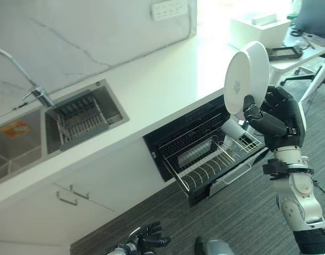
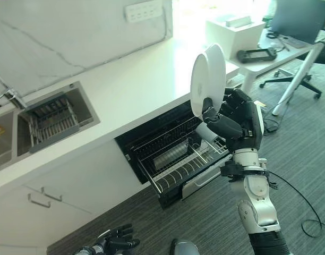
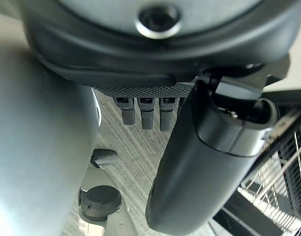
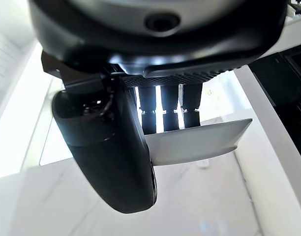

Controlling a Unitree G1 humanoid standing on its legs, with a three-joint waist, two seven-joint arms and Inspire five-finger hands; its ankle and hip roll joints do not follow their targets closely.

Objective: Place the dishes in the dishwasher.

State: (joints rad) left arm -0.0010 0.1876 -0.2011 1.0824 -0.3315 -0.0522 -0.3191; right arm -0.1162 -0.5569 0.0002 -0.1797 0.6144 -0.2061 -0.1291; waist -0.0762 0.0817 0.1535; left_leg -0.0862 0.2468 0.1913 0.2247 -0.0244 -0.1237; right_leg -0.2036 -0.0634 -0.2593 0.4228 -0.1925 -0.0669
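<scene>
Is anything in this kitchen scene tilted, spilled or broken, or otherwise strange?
Nothing is spilled or visibly broken. The right hand pinches a white plate on edge above the pulled-out dishwasher rack, as expected. A white cup lies tipped over in the rack. The left hand hangs low, idle.

Table: long white stone table [image 1: 152, 90] running from 8 to 1 o'clock
Sink: steel double sink [image 1: 24, 141] at 9 o'clock, grey wire basket [image 1: 80, 119] inside
Tap: chrome tap [image 1: 37, 94] just behind the sink
Socket: white wall socket strip [image 1: 169, 9] at 12 o'clock
Floor: grey striped carpet [image 1: 242, 212]
Chair: black office chair [image 2: 298, 53] at 2 o'clock
</scene>
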